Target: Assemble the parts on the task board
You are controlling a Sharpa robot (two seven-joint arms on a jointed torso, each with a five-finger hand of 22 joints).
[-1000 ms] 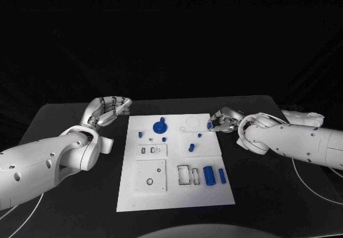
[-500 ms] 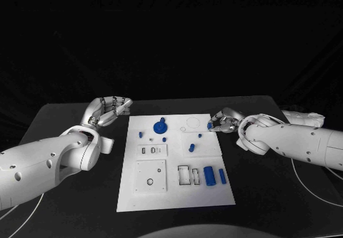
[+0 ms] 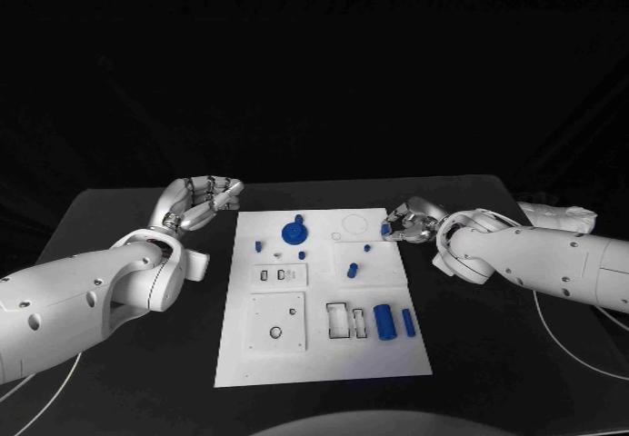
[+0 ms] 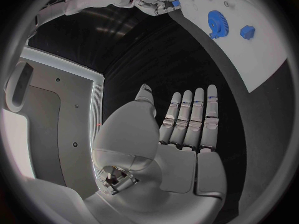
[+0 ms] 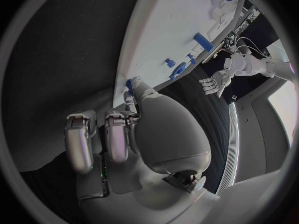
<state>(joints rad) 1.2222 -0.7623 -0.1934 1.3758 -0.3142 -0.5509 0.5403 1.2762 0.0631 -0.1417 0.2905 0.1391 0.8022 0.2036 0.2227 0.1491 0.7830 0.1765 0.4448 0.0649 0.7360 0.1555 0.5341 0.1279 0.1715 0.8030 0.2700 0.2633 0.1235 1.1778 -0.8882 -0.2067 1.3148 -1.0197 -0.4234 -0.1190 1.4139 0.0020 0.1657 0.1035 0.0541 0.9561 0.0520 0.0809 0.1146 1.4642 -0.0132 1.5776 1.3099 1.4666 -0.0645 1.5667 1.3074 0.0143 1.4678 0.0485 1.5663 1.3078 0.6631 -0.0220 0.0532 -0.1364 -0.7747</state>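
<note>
Right hand (image 3: 409, 223) unmoved, pinching small blue part (image 3: 385, 230)

My head cam looked down over the task board (image 3: 321, 300); both wrist cams sat close behind their palms, sharing the board's far end.

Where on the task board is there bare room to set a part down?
The task board is bare along its near edge, below the square plate and two blue cylinders. The far half, around the blue gear, is crowded.
</note>
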